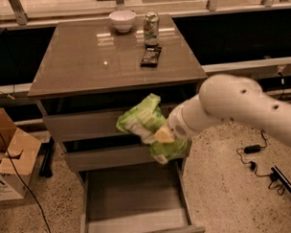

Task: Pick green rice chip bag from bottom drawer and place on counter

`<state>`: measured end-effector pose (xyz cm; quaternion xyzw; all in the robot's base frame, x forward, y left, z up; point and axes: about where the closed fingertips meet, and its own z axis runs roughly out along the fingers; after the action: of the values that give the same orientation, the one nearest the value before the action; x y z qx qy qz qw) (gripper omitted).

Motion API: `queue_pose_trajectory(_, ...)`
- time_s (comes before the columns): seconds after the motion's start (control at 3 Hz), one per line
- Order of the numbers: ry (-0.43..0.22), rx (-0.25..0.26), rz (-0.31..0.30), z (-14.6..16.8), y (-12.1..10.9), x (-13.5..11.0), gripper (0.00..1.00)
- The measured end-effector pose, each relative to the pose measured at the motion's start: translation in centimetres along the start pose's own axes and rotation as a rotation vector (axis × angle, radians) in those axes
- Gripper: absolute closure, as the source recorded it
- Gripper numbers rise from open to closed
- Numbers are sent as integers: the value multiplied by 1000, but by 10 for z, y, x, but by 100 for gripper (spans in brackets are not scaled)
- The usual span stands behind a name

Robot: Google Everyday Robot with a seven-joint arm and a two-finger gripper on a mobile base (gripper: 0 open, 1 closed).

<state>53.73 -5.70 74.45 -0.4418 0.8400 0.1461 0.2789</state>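
My gripper is shut on the green rice chip bag and holds it in the air in front of the two upper drawers, just below the counter's front edge. The bag is crumpled, lime green with white patches, and tilts up to the left. The bottom drawer is pulled out below, its grey interior showing nothing inside. The counter is the glossy grey-brown top above. My white arm reaches in from the right.
On the counter's far side stand a white bowl, a green-and-white can and a dark wrapper bar. A cardboard box and cables lie on the floor at left; more cables at right.
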Motion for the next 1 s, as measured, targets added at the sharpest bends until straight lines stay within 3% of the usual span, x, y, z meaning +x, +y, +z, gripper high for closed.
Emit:
queue_pose_trajectory(0.33, -35, 11, -95, -33, -30, -62, 100)
queue_pose_trajectory(0.67, -137, 47, -143, -75, -67, -142, 100)
queue_pose_trajectory(1.0, -158, 61, -144, -84, -70, -149, 100)
